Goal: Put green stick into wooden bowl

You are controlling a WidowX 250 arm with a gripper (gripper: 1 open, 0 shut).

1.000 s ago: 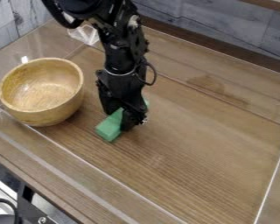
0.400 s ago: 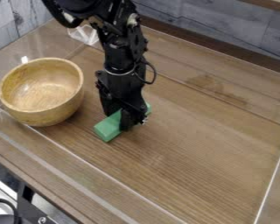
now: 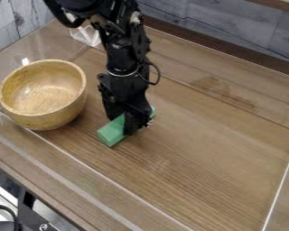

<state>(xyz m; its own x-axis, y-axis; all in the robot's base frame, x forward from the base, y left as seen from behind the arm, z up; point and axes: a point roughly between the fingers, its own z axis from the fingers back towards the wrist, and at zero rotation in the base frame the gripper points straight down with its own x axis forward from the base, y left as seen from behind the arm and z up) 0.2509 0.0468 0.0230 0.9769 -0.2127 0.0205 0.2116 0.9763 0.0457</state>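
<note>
The green stick is a small bright green block low on the wooden table, its upper end between the black fingers of my gripper. The gripper points straight down and is shut on that end; whether the block's lower end rests on the table I cannot tell. The wooden bowl stands to the left, round, light tan and empty, about a hand's width from the gripper.
A clear plastic wall runs along the table's front edge, and a similar rim borders the right side. A grey plank wall stands behind. Bare wooden tabletop stretches to the right of the arm.
</note>
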